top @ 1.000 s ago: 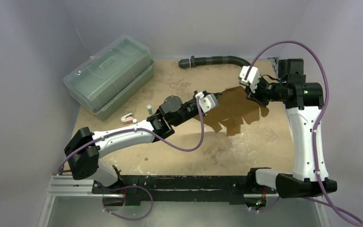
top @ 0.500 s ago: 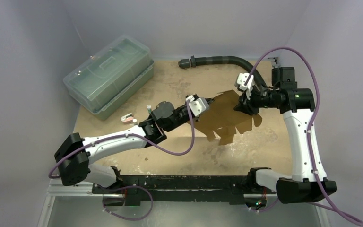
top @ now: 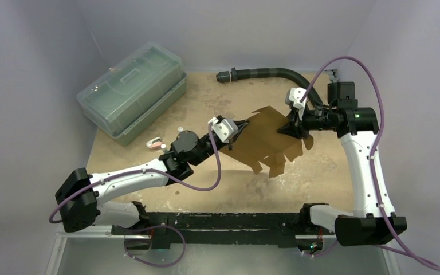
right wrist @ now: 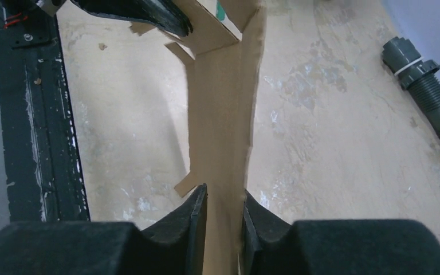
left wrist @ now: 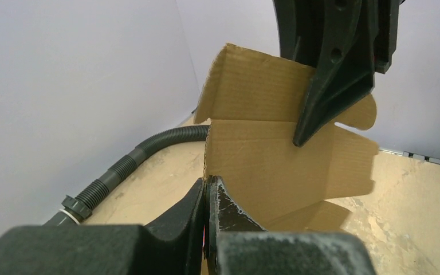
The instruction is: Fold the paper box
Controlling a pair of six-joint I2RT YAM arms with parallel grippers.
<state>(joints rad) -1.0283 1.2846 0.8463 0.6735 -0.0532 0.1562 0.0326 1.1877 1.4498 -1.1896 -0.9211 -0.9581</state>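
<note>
Left wrist view: the left hand (left wrist: 207,186) is clenched on the near edge of the paper box (left wrist: 252,163), fingers pressed together with the cardboard pinched between them. Beyond its fingertips the box stands upright, with one panel creased back above the fold line. The right hand (right wrist: 224,197) faces it from the far side. Its fingers are parted astride a panel edge and do not appear to pinch it. The lower flaps hang clear of the bench (right wrist: 332,114). A grey corrugated hose (left wrist: 126,163) lies further out, to the left of the left hand.

Assessment: the step in hand is erecting the carton, with the right hand between grips. The next move calls for the right hand to close on its panel and swing it about the crease, while the left hand lets go.
</note>
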